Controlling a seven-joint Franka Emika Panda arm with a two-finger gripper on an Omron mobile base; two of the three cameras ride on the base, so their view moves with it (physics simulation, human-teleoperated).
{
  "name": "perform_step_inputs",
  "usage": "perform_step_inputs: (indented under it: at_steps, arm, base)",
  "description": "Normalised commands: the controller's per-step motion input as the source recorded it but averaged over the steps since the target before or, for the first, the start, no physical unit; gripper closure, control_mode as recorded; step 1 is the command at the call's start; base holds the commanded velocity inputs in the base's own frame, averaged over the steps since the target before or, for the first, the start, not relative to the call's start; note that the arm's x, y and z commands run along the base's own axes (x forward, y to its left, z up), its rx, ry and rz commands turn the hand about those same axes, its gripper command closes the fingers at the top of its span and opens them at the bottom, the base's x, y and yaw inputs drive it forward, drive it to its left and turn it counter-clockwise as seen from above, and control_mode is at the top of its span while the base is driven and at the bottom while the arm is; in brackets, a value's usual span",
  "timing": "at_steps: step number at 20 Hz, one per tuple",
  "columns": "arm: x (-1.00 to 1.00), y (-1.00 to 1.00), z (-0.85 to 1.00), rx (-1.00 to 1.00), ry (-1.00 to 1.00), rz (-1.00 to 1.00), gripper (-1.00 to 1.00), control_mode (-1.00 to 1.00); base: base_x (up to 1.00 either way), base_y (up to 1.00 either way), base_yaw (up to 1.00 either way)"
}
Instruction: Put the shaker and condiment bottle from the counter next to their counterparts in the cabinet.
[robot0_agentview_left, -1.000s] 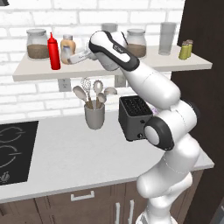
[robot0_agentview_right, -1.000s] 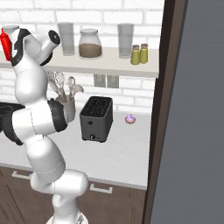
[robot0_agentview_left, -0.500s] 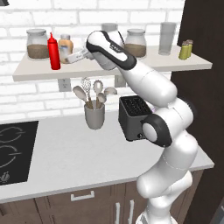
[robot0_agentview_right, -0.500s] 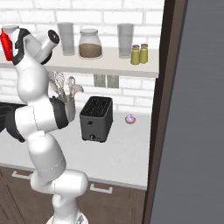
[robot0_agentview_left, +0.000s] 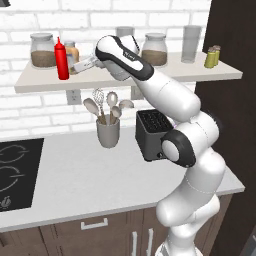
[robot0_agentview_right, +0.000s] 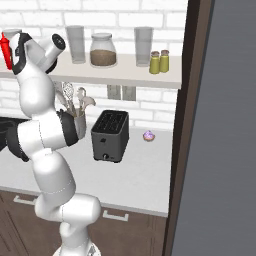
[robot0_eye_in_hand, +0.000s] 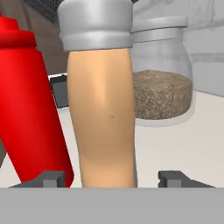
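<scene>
Parted wide, the jaws of the gripper (robot0_eye_in_hand: 106, 177) stand on either side of the condiment bottle (robot0_eye_in_hand: 103, 100), and in the hand view each dark tip shows a clear gap to the orange-tan body, so nothing is pinched. The bottle stands upright on the cabinet (robot0_agentview_left: 165, 75) shelf board, its grey cap at the top of the hand view. Just beside it stands the red squeeze bottle (robot0_eye_in_hand: 30, 105), so close that I cannot tell whether the two touch. Behind the condiment bottle sits a glass jar (robot0_eye_in_hand: 164, 83) half full of brown grains.

From the left base view the arm reaches up and across to the shelf's left part, with the hand at the condiment bottle, which stands next to the red squeeze bottle.

At the far right end of the shelf, two olive-yellow shakers (robot0_agentview_right: 159, 61) stand side by side, well apart from the gripper. Below, on the counter (robot0_agentview_left: 75, 185), a black toaster (robot0_agentview_left: 151, 134) sits near a grey utensil holder (robot0_agentview_left: 108, 131).
</scene>
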Motion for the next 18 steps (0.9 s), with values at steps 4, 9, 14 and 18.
perform_step_inputs:
  at_steps: [4,9,14,18]
  arm:
    - [0.0,0.0,0.0,0.0,0.0,0.0,-1.0,-1.0]
    - [-0.13,0.0,0.0,0.0,0.0,0.0,-1.0,-1.0]
    - [-0.63,-0.16,0.0,0.0,0.0,0.0,-1.0,-1.0]
    - [-0.99,-0.4,0.05,0.01,0.0,0.0,-1.0,-1.0]
  base:
    - [0.0,0.0,0.0]
    - [0.0,0.0,0.0]
    - [0.0,0.0,0.0]
    - [0.0,0.0,0.0]
